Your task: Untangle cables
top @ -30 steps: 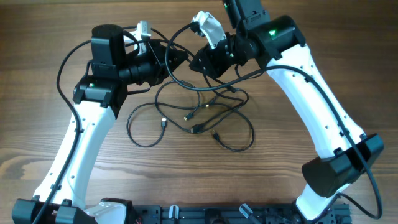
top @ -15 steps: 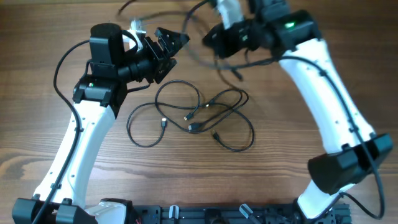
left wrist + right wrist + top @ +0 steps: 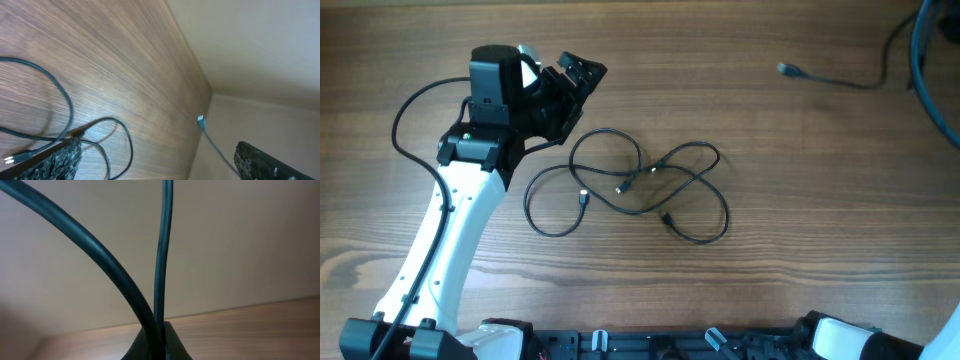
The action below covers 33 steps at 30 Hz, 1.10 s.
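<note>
The right gripper point(image 3: 157, 342) has swung away far right, jaws clamped on 1 cable point(image 3: 788, 70), now freed. The left gripper point(image 3: 572, 82) released, jaws wide. The other cables point(image 3: 650, 185) lie mid-table, loops crossed.

Overhead: bright, even, soft light from above. The brown wood-grain table point(image 3: 770, 200) is sharp, with no glare. Thin black looped cords point(image 3: 650, 185) just beside the left gripper point(image 3: 576, 95) throw only faint, short shadows. The thin black cable point(image 3: 840, 82), well away from that gripper, blurs thick and bluish at the frame edge.

Left wrist: grain crisp, rough black fingertips point(image 3: 60, 160) dark and soft.

Right wrist: the cable looms huge and slightly soft above the shadowed right gripper point(image 3: 156, 342). The pale wall point(image 3: 250, 240) is flat and dim.
</note>
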{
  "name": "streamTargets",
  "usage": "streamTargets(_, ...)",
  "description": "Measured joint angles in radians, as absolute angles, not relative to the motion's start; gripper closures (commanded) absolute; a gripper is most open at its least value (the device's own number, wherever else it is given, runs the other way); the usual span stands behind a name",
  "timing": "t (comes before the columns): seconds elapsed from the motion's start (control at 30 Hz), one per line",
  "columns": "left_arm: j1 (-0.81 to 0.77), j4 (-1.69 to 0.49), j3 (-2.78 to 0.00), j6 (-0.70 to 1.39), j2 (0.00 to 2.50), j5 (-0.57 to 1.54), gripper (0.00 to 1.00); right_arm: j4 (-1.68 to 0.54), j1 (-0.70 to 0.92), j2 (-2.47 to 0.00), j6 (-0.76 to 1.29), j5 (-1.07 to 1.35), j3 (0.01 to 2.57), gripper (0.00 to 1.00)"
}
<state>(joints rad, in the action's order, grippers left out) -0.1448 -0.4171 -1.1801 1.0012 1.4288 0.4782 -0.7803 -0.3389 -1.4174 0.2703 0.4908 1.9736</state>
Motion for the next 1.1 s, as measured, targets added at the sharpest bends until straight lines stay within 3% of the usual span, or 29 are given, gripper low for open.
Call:
streamTargets(0.23,-0.145,-0.464,-1.18,1.001,1.429,0.399,0.0,-0.682,-0.432,-1.608,0.143,0.207,1.972,0.96)
streamTargets(0.5,-0.145,-0.468,-1.18,1.001,1.429,0.306,0.0,-0.311,-0.575,-1.744,0.058,0.1,1.964,0.96)
streamTargets(0.67,-0.145,-0.471,-1.18,1.001,1.45,0.284,0.0,-0.267,-0.6,-1.9,-0.006,0.065,1.987,0.94)
streamTargets(0.7,-0.145,-0.471,-1.18,1.001,1.452,0.281,0.0,-0.29,-0.606,-1.975,-0.006,0.06,1.983,0.84)
streamTargets(0.73,-0.145,-0.471,-1.18,1.001,1.452,0.277,0.0,-0.336,-0.615,-2.059,-0.004,0.052,1.984,0.64)
streamTargets(0.87,-0.145,-0.471,-1.18,1.001,1.453,0.273,0.0,-0.473,-0.641,-2.275,0.054,0.039,1.969,0.09)
streamTargets(0.9,-0.145,-0.471,-1.18,1.001,1.455,0.27,0.0,-0.505,-0.643,-2.308,0.086,0.035,1.964,0.0)
streamTargets(1.1,-0.145,-0.471,-1.18,1.001,1.457,0.266,0.0,-0.62,-0.643,-2.317,0.184,0.068,1.964,0.0)
